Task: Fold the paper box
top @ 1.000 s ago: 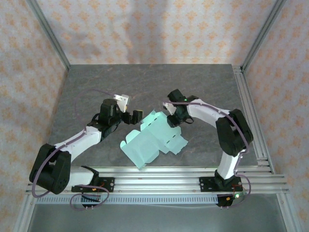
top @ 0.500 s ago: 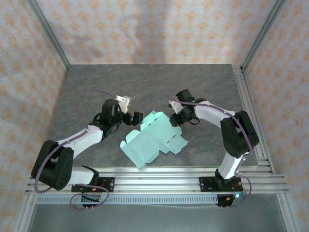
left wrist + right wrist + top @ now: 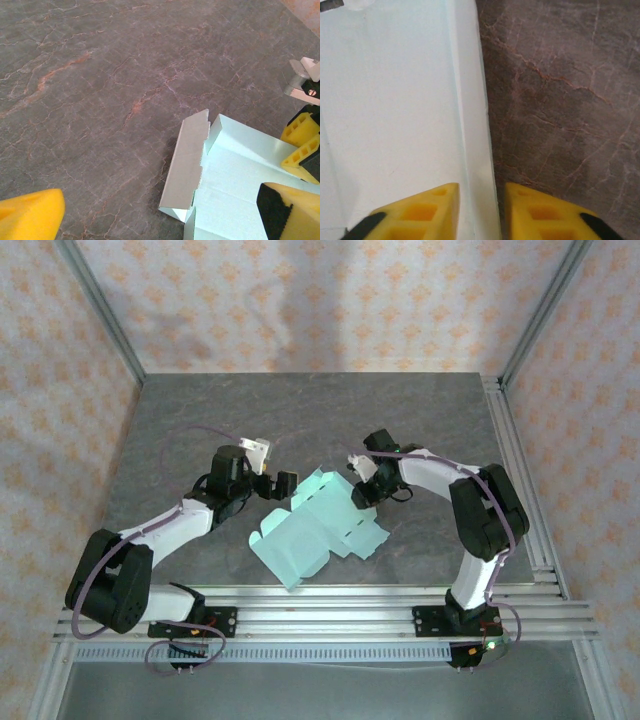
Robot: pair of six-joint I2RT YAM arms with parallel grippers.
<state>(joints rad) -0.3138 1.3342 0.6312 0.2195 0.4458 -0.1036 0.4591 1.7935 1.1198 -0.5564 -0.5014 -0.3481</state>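
- Near table [image 3: 200, 410] centre, left gripper [image 3: 277, 483] jaws wide, holding nothing; paper box [image 3: 315, 530] at its 4 o'clock.
- Right gripper [image 3: 480, 200] jaws narrow, astride box's 1 o'clock edge; grip unclear.

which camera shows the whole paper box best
Top external: the paper box shows whole, a sheet with its flaps. Left wrist gives one end with a raised flap; right wrist, a close-up of one edge between its jaws.
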